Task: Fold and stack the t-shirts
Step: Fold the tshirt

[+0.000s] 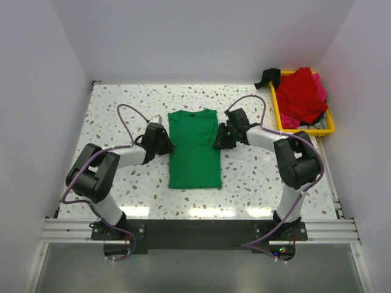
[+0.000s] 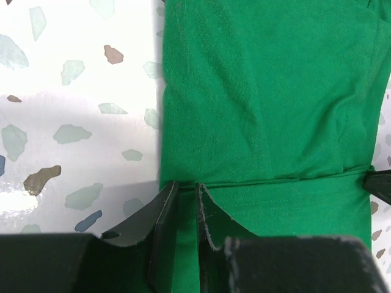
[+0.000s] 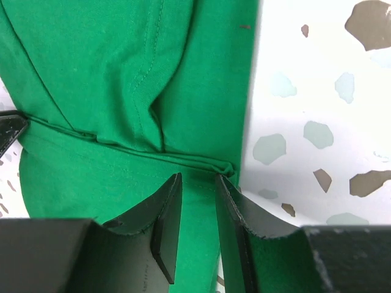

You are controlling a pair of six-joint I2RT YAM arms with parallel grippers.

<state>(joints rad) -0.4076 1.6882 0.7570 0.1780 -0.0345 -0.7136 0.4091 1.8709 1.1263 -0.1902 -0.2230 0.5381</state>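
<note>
Your speckled table [image 1: 256, 177] carries the green t-shirt [image 1: 194, 155] flat mid-table, and the yellow tray [image 1: 303, 131] at its far right corner.

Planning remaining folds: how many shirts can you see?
3: green shirt flat on the table; red shirt heaped in the yellow tray; pink shirt under it. Others may be hidden; black cloth at its corner unclear.

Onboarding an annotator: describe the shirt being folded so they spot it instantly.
On the speckled white table, look at the centre, between the left gripper and right gripper. The bright green cloth t-shirt lies flat there, alone; the red and pink shirts are heaped in the yellow plastic tray at the far right corner.
</note>
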